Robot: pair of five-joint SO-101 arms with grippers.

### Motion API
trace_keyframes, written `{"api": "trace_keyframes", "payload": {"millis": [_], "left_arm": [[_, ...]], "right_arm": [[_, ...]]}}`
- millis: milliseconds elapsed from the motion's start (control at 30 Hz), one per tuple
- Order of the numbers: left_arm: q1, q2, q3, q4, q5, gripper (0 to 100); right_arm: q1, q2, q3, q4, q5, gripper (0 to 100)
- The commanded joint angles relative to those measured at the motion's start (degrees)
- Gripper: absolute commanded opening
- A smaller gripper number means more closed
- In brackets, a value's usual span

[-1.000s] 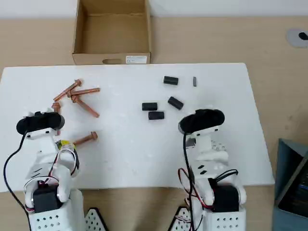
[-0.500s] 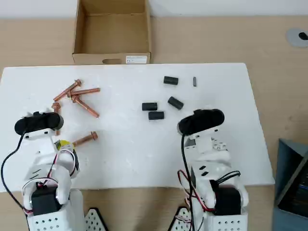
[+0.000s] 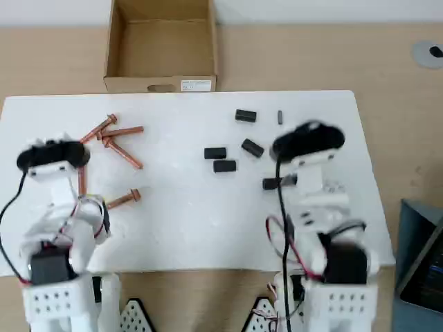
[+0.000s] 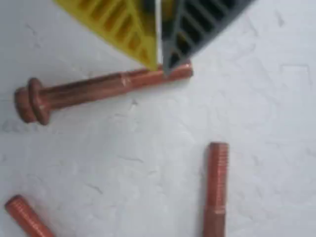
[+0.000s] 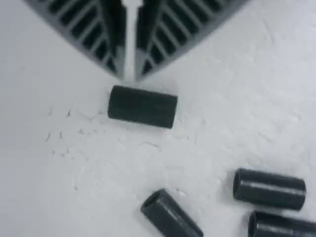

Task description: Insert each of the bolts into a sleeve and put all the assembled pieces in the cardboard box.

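Note:
Several copper bolts (image 3: 114, 135) lie at the far left of the white board; one more bolt (image 3: 124, 199) lies apart. In the left wrist view my left gripper (image 4: 160, 66), one finger yellow and one black, is shut with its tips over the threaded end of a bolt (image 4: 94, 91), holding nothing. Two other bolt ends (image 4: 216, 190) lie nearby. Black sleeves (image 3: 224, 166) are scattered right of centre. My right gripper (image 5: 129, 74) is shut, with a thin slit between its fingers, just short of one sleeve (image 5: 142, 106), also visible beside the right arm (image 3: 271, 183). The cardboard box (image 3: 138, 83) stands beyond the board.
The white board (image 3: 187, 221) covers the middle of the wooden table. Further sleeves (image 5: 269, 188) lie past the near one. A small dark pin (image 3: 279, 117) rests near the board's far right. A grey bin (image 3: 422, 256) sits at the right edge.
Both arms have reached farther from their bases. The right arm swung right and outward, uncovering a sleeve beside it. The left arm's head moved toward the bolt cluster.

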Motion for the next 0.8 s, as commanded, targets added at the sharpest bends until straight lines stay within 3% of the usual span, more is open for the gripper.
{"api": "trace_keyframes", "payload": {"millis": [0,200,400,767], "left_arm": [[0.4,11.9,-11.9,0.1,0.2,0],[0.4,29.9,-23.0,1.2,0.2,0],[-0.3,46.8,-30.5,8.6,-0.2,0],[-6.0,63.9,-38.7,9.6,-9.1,0]], "right_arm": [[0.9,10.7,-11.3,0.0,-1.7,1.1],[0.8,25.5,-21.9,0.4,-1.6,1.2],[0.5,37.8,-29.5,7.1,-0.7,1.2],[0.6,55.8,-40.5,15.5,17.3,1.2]]}}
